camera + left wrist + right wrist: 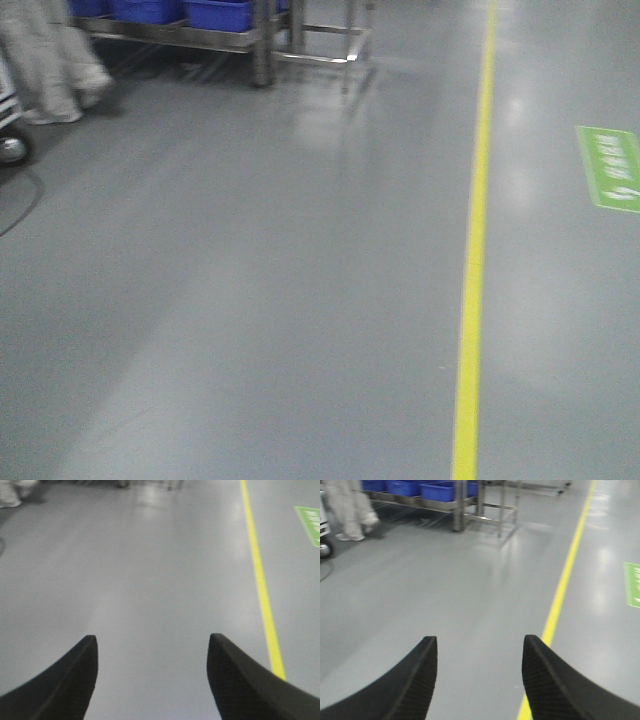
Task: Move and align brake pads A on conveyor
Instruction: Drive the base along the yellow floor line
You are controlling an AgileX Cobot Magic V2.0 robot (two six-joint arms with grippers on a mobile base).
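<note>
**Neither pads nor conveyor in view: both arms face open floor**

None of the three views shows the brake pads A or the conveyor, so where they lie relative to the jaws cannot be told. What fills the views is grey workshop floor (250,300), crossed by a yellow line (470,300) with a green floor sign (610,168) to its right.

At the far end stands a steel rack (265,45) carrying blue bins (215,12). Beside it are the legs of a person (50,60) in pale work clothes. A small wheel (10,148) shows at the left edge of the front view.

The left jaws stand wide apart in the left wrist view, with only bare floor between the two dark tips. The right jaws are spread just as wide, the yellow line running under the right-hand tip. Neither pair holds anything.

By my reading, the step in hand is the approach. The mobile base looks to be out on the shop floor, away from its work station, and no handling has begun. The next move calls for bringing the base up to the belt so that the pads come into view. Only then can either arm be lowered over a pad and line its open jaws up across it. The rack with the bins is not the target, and the person near it argues for a cautious path.
</note>
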